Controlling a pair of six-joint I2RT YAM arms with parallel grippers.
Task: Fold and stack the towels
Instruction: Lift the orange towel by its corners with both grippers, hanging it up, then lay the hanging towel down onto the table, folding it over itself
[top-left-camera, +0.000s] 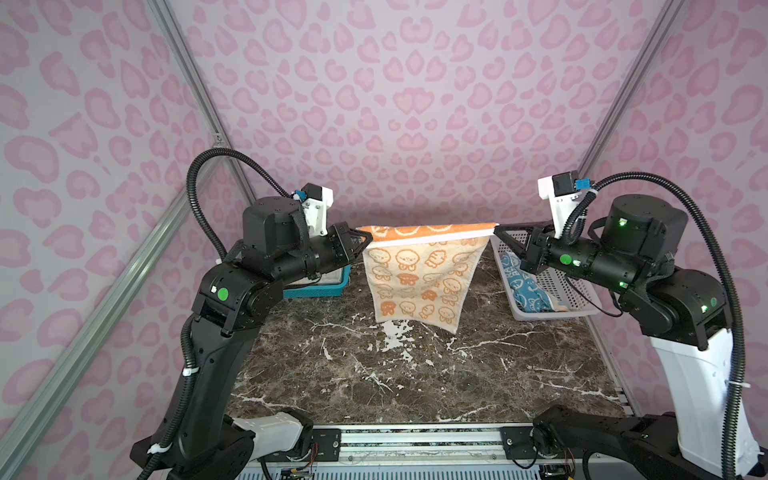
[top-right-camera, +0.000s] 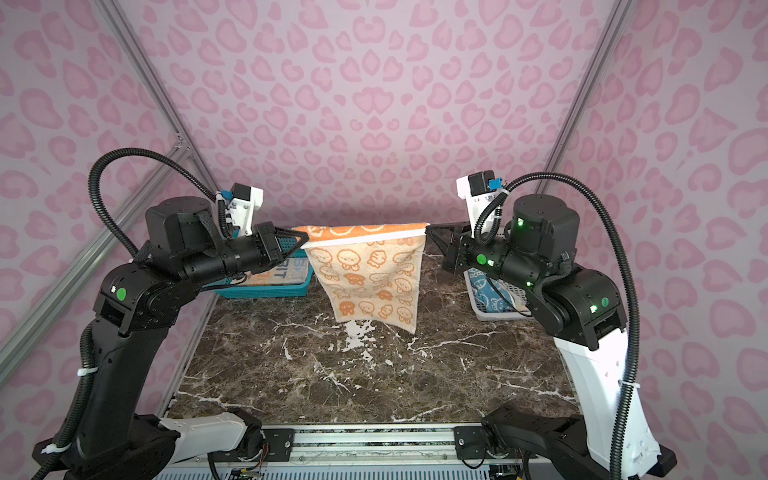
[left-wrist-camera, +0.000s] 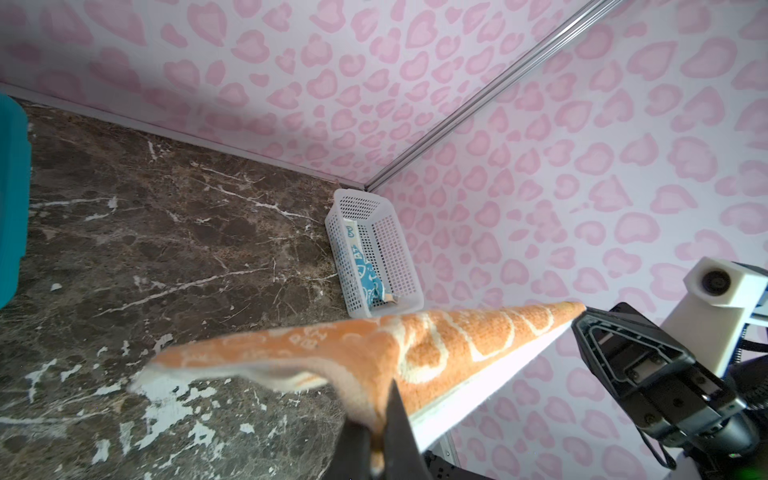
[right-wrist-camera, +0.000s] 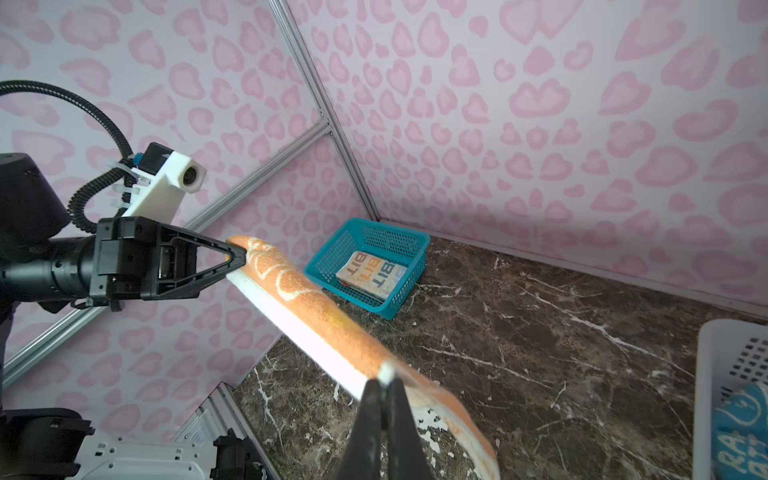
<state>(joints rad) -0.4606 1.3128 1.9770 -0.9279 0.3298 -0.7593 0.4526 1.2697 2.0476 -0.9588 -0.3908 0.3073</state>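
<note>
The left claw (top-left-camera: 366, 240) is clenched on one top corner of the orange towel (top-left-camera: 419, 278) and the right claw (top-left-camera: 496, 227) is clenched on the other. The wrist views show that each has only its very tips on the cloth. Between them the top edge runs taut and nearly level. The rest of the towel hangs free above the middle of the surface (top-left-camera: 415, 374), narrowing toward the bottom, with its lower right corner drooping a bit further than the left; I cannot tell whether that corner brushes the marble. To my eye the weak spot is those thin pinches. If the arms draw apart any more, or one moves ahead of the other, a corner could slip out, and the towel would swing down from one claw and bunch up. Lowering it as it hangs could also set it down skewed, or with the inward-drawn side edges creased, which would spoil the fold. Further out, the left arm hangs over the teal basket (top-left-camera: 320, 293) holding the cream towel (right-wrist-camera: 374, 272), and the right arm hangs over the white basket (top-left-camera: 552, 315) with the blue towel (top-left-camera: 524, 293). A low sweep could nudge either basket.
</note>
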